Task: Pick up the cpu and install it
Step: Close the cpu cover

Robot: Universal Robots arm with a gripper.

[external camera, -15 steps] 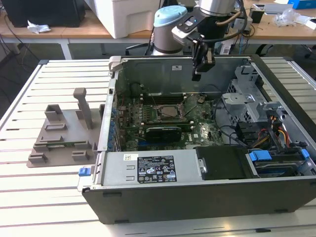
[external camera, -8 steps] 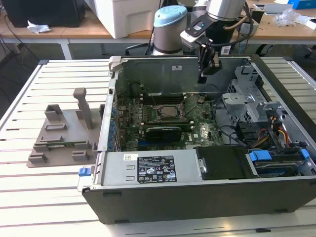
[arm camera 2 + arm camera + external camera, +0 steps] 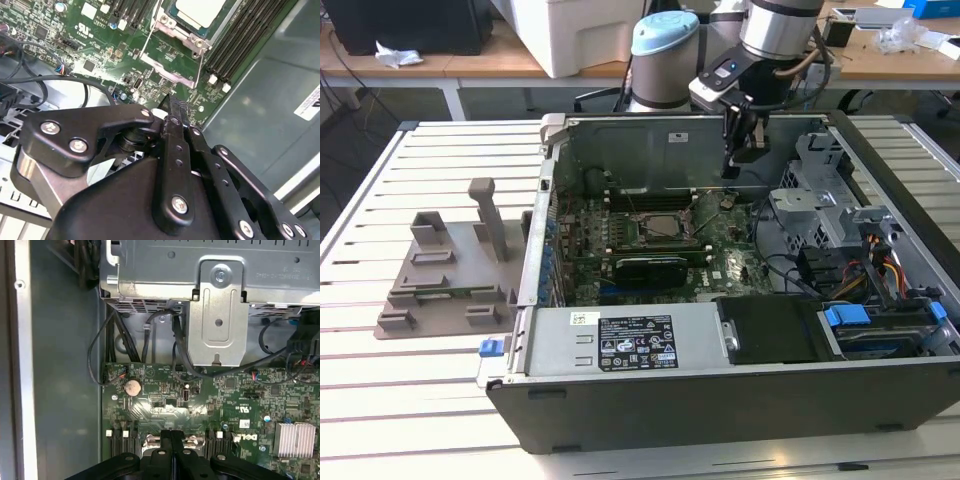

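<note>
Black jaws pressed together | over green motherboard (image 3: 165, 405) | cpu (image 3: 200, 9) in socket (image 3: 171, 26)

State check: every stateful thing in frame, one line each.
cpu: seated in the socket, metal top up.
end effector: shut, above the motherboard, nothing visible between its fingers.
socket frame: appears swung open.
computer case: side open, lying flat on the table.
</note>
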